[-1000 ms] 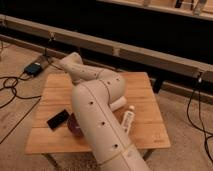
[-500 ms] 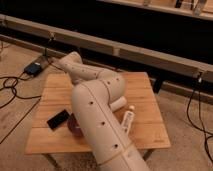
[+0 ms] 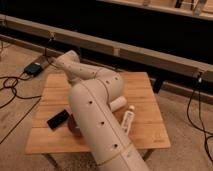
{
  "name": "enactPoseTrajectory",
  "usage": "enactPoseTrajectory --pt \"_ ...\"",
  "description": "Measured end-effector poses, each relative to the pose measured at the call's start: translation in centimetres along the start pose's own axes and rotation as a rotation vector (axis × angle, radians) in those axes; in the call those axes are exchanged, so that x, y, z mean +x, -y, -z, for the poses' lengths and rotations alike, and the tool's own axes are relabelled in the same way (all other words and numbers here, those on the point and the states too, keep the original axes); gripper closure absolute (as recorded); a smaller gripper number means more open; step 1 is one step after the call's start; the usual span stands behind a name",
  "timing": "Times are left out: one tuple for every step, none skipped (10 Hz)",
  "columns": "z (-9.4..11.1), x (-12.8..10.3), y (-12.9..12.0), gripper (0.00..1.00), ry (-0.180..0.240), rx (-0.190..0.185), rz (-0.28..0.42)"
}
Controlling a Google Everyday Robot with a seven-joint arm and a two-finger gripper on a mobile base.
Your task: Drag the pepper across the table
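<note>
One white arm (image 3: 95, 117) sprawled over the table (image 3: 145, 95), hiding the gripper behind it: clenched tight, unclear on what. Can't spot the pepper either. Also purple bowl (image 3: 74, 127) and black slab (image 3: 58, 119) one side of the arm, white cup (image 3: 119, 103) and bottle (image 3: 128, 119) the other.

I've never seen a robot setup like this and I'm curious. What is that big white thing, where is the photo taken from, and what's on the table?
It is a robot's single arm, bent over a wooden table. The one camera looks down from above. On the table lie a flat black object, a dark bowl, a white cup and a white bottle. The gripper is hidden by the arm; its jaws are shut, but on what cannot be seen. No pepper shows.
</note>
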Motion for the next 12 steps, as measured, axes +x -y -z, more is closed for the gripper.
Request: enactPoseTrajectory --pt "0.3 -0.8 -0.5 1.00 0.012 -0.003 0.014" --pt "0.6 -1.7 -1.1 1.00 0.024 -0.006 0.031" --pt "0.8 -2.6 -1.7 1.00 0.032 -0.009 0.048" --pt "1.1 -3.5 -2.4 1.00 0.041 -0.012 0.068" --pt "1.3 -4.4 -3.0 1.00 0.050 -0.015 0.087" --pt "1.4 -5.4 -3.9 1.00 0.056 -0.022 0.109" --pt "1.4 -6.2 -4.6 1.00 0.059 -0.026 0.130" --pt "1.4 -6.8 -5.3 1.00 0.060 -0.030 0.148" --pt "1.3 -7.6 -6.0 1.00 0.062 -0.035 0.169" --pt "1.3 -8.2 -6.6 1.00 0.063 -0.039 0.185" --pt "1.3 -8.9 -7.3 1.00 0.064 -0.043 0.204" --pt "1.3 -9.6 -8.0 1.00 0.066 -0.047 0.222"
